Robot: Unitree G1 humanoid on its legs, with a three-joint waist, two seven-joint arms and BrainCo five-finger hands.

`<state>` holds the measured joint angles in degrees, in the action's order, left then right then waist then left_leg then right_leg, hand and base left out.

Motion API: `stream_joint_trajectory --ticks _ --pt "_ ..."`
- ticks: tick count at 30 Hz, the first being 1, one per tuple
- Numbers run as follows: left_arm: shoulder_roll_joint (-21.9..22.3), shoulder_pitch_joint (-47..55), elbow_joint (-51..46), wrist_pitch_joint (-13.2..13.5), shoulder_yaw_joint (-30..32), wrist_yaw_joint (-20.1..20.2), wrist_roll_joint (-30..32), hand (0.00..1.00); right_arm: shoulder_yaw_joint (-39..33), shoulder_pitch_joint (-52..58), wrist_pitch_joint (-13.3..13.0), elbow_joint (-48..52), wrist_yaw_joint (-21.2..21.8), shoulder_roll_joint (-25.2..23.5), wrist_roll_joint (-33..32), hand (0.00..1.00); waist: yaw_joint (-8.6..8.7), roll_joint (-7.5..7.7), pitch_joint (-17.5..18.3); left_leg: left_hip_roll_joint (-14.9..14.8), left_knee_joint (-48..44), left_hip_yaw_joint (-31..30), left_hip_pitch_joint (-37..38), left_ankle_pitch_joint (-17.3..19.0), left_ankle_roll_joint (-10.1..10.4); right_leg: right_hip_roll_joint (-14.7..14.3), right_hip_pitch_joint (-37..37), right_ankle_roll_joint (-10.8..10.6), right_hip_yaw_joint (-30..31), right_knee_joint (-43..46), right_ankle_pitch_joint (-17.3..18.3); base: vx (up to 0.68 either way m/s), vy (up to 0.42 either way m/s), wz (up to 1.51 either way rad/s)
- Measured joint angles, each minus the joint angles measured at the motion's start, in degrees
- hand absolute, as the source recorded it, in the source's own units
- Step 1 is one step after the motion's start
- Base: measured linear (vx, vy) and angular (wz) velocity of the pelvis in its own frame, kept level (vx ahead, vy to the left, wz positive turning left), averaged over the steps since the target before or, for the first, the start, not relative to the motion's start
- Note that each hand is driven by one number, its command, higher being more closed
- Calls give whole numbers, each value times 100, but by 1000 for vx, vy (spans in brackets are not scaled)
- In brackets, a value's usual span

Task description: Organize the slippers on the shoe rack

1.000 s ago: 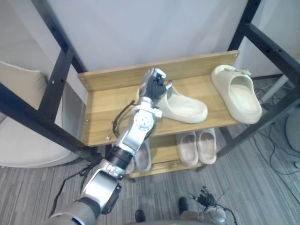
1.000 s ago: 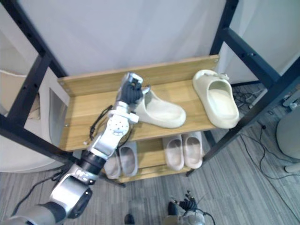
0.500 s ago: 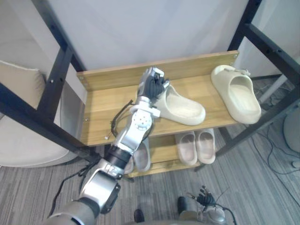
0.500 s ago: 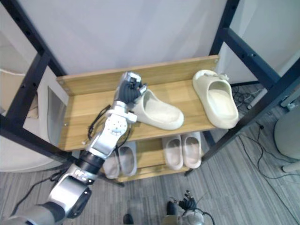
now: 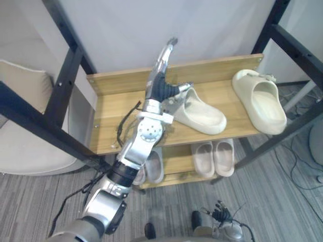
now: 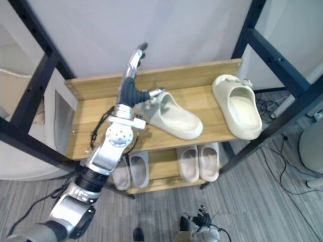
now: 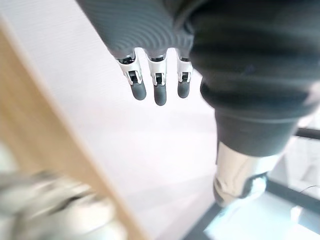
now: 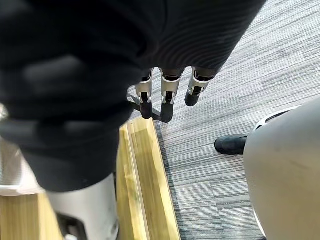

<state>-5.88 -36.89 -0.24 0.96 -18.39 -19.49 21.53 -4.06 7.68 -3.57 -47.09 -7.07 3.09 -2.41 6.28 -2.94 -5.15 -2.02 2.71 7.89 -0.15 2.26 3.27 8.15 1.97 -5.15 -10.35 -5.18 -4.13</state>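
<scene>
Left eye view: left hand (image 5: 162, 89), fingers straight and empty, stands over the shoe rack's (image 5: 113, 121) top shelf; a slipper (image 5: 202, 115) lies mid-shelf by its thumb. Right wrist view: right hand (image 8: 167, 97) hangs relaxed, empty, over carpet (image 8: 240, 75).

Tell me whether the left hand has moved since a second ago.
Yes. The left hand has opened: its fingers, earlier curled at the cream slipper's toe, now reach up past the shoe rack's back board.

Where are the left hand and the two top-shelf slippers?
left hand (image 5: 162, 90): left eye view, dark cover.
middle slipper (image 5: 206, 117): left eye view, footbed.
right slipper (image 5: 264, 103): left eye view, footbed.
</scene>
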Motion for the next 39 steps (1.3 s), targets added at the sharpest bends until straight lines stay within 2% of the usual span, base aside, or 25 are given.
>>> stream_joint_trajectory --ticks 8,13,18,25,29,39 --pt "130 -1 -257 48 -274 98 -38 0 32 -53 4 -121 24 64 -6 0 -30 -52 39 77 -74 -129 -92 -29 -33 58 -12 -11 -104 2 8 -31 -6 9" --pt "356 -1 -224 27 -441 119 -33 0 39 -50 5 -132 23 76 -11 0 -33 -66 58 81 -86 -201 -114 -49 -60 83 -34 -16 -155 2 5 -40 -12 7" --pt "630 -1 227 -87 -578 160 -32 0 140 -20 6 -128 18 146 -19 0 -45 -131 151 78 -85 -205 -113 -59 -58 89 -40 -22 -160 2 1 -21 -7 1" --pt "838 -30 719 -181 -680 191 -27 0 147 7 5 -85 -19 147 -26 0 -45 -136 155 67 -81 -194 -124 -67 -50 84 -26 -26 -155 2 -2 -18 -9 0" --pt "911 -73 854 -279 -672 122 9 0 148 116 8 113 -23 134 -44 0 -44 -136 155 57 -79 -151 -171 -67 -49 81 32 -33 -136 3 -7 -3 -6 -3" --pt "858 -97 885 -382 21 -177 319 0 143 265 -46 351 -41 96 -49 0 -50 -123 147 49 -46 -44 -184 -64 -45 77 110 -35 -61 3 -8 -2 -5 -3"
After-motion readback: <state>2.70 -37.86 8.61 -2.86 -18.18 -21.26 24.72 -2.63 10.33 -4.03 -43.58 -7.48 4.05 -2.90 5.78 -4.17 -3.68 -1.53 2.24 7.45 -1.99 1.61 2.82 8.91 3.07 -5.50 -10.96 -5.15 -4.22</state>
